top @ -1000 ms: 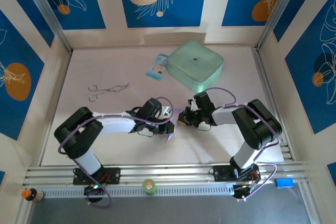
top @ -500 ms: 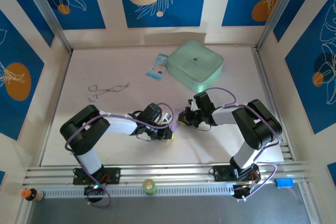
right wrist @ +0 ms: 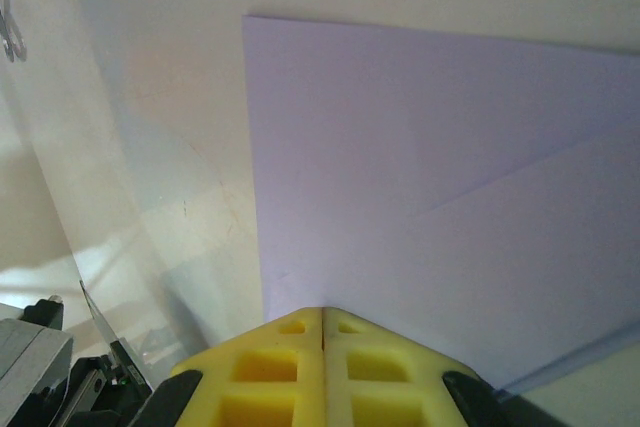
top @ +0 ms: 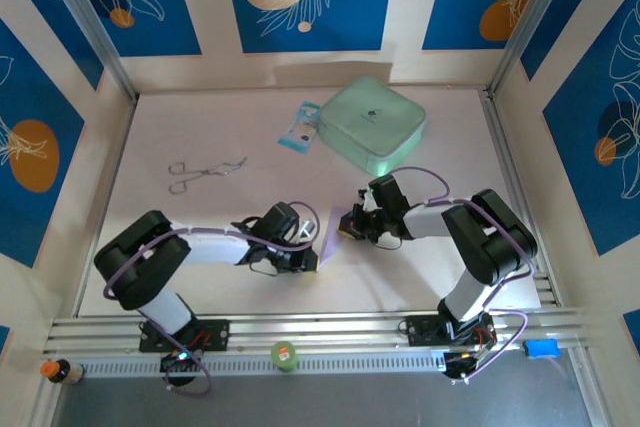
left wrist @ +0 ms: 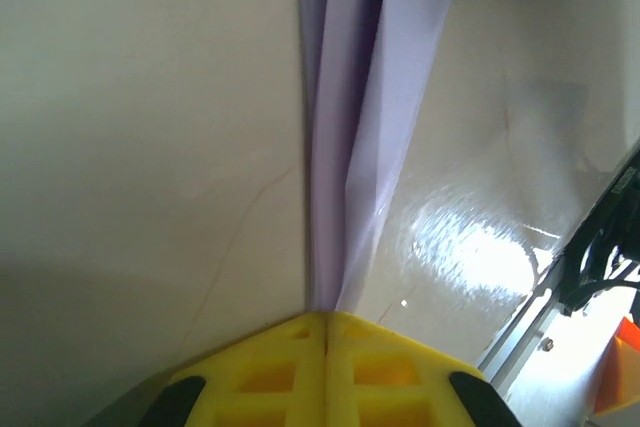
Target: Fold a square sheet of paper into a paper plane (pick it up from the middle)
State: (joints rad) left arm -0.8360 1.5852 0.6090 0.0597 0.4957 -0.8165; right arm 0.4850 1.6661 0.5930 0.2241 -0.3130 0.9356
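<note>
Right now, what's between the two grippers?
Only the purple paper, spanning from the left gripper to the right gripper, both shut on it. Top view shows the span; wrist views show paper at the closed tips.

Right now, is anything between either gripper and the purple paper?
Nothing visible does. The left gripper is shut, with the folded edge of the purple paper running straight into its closed tips, apparently pinched. The right gripper is also shut, its tips right against the paper's flat face.

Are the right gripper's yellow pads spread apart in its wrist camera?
No, the yellow pads of the right gripper meet along a thin seam.
</note>
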